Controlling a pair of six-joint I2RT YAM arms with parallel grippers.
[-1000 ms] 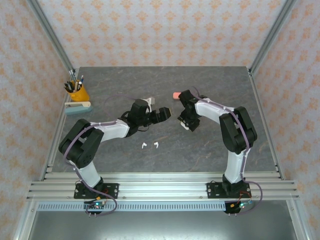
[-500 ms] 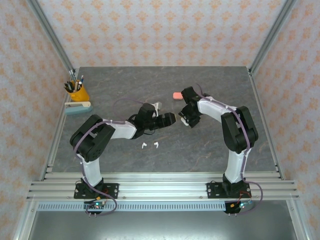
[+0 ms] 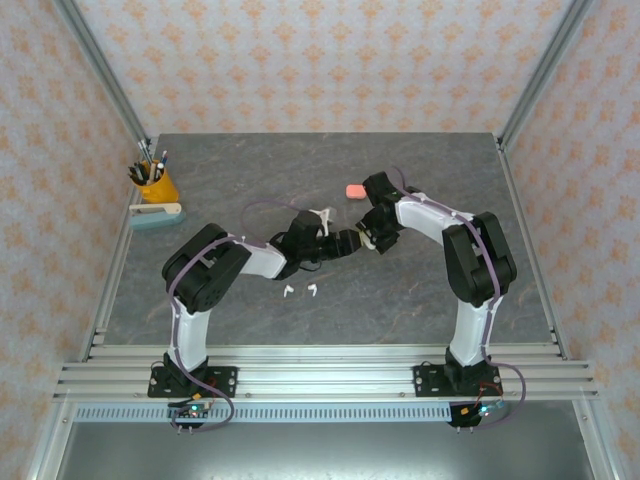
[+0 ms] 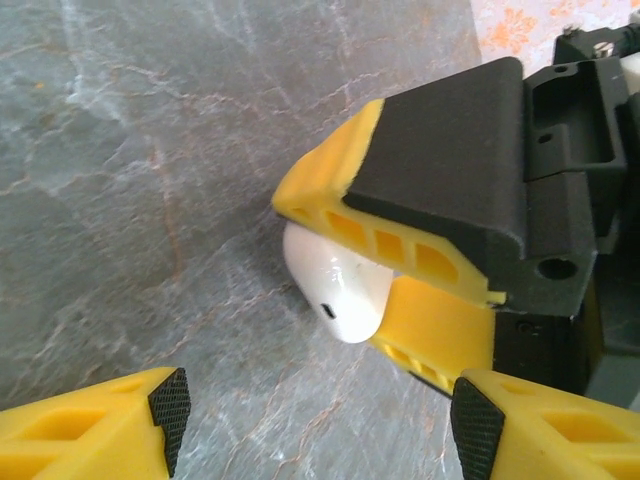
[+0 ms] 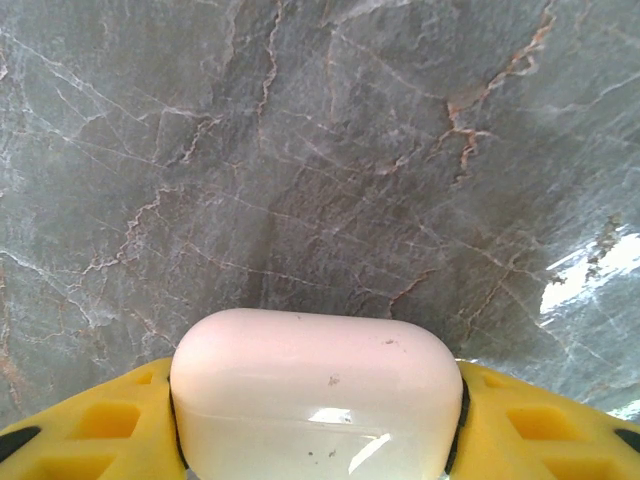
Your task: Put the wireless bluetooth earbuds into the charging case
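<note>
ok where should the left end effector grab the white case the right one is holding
Probably the rounded free end of the white charging case jutting out of the right end effector, coming head-on from that end: the flanks are clamped.

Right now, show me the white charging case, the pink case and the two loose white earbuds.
white charging case [image 5: 315, 370]: right wrist view, smooth shell above the seam.
pink case [image 3: 354, 190]: top external view, centre of its top.
white earbuds [image 3: 288, 291]: top external view, the left bud of the pair.
</note>
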